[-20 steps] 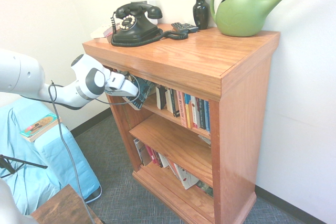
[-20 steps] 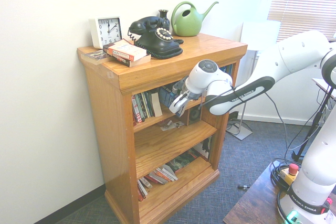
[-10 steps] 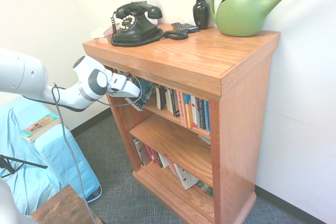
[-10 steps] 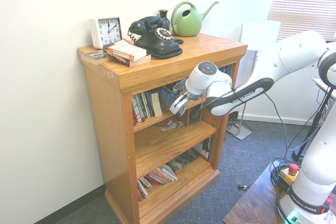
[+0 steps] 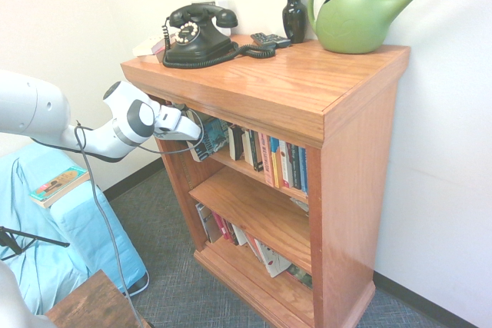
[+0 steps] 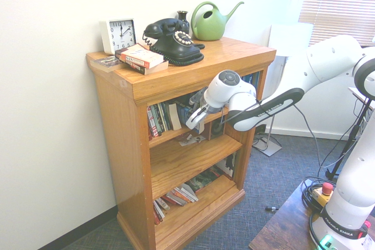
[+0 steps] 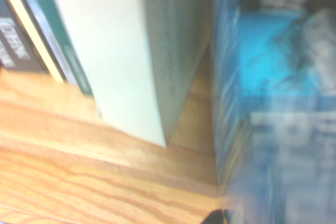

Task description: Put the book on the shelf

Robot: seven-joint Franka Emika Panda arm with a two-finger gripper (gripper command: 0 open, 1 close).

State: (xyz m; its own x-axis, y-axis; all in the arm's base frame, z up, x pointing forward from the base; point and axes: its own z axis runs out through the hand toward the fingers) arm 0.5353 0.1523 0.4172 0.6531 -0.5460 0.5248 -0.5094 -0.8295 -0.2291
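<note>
The book [image 5: 212, 136], blue and black, stands slightly tilted at the left end of the shelf [image 5: 254, 175], the top inner board of the reddish-brown bookcase. My gripper [image 5: 195, 137] reaches in from the open front and is letting go of the book. From the other side the book [image 6: 186, 109] shows dark behind the gripper [image 6: 195, 120], next to the row of upright books [image 6: 161, 118] on the shelf [image 6: 170, 134]. In the wrist view the book [image 7: 273, 103] is a blurred blue mass beside a cream-edged upright book [image 7: 121, 51] on the shelf board [image 7: 105, 166].
On top of the bookcase stand a black telephone [image 5: 196, 34], a dark vase [image 5: 294, 13], a green watering can [image 5: 357, 17], a clock [image 6: 120, 34] and stacked books [image 6: 140, 58]. The middle board [image 5: 254, 213] is nearly bare. A thin orange-and-teal book [image 5: 55, 184] lies on blue cloth.
The gripper has pushed a little further into the top compartment with the book, and the book has turned from a clear lean to nearly upright.
</note>
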